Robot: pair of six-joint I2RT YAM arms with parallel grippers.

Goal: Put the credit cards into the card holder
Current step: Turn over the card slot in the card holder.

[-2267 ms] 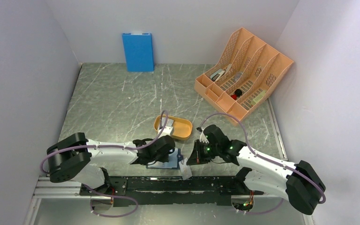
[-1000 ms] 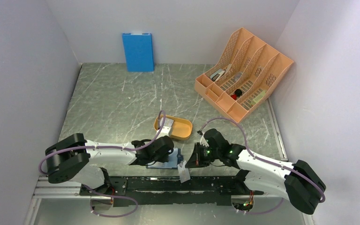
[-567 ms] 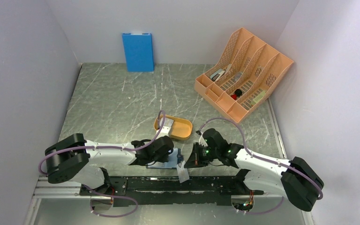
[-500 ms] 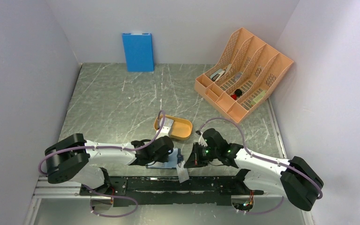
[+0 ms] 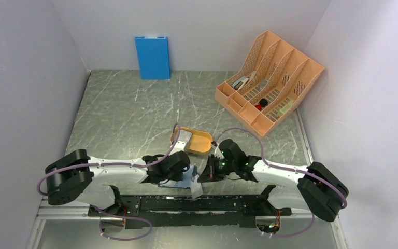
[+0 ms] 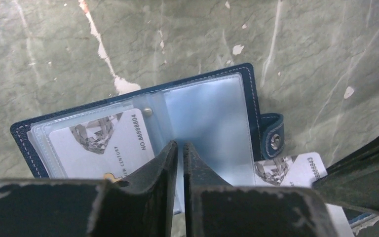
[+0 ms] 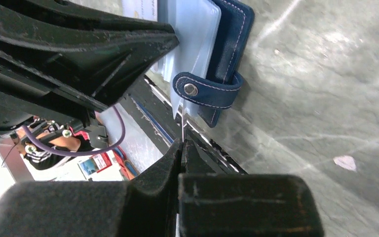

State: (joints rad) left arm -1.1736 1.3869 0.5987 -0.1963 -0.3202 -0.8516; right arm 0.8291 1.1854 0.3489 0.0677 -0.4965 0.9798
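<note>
The navy card holder lies open at the table's near edge, also in the top view. One grey-silver credit card sits in its left clear pocket. My left gripper is just opening around a clear pocket leaf at the middle of the holder. My right gripper is shut on a second credit card, seen edge-on in the right wrist view, just below the snap tab at the holder's right edge. Another card lies in the orange tray.
An orange file organizer with small items stands at the back right. A bright blue flat panel leans on the back wall. The black rail runs along the table's near edge, just below the holder.
My right gripper has moved slightly left with its card, still at the holder's right edge by the snap tab. My left gripper has stayed on the holder.
</note>
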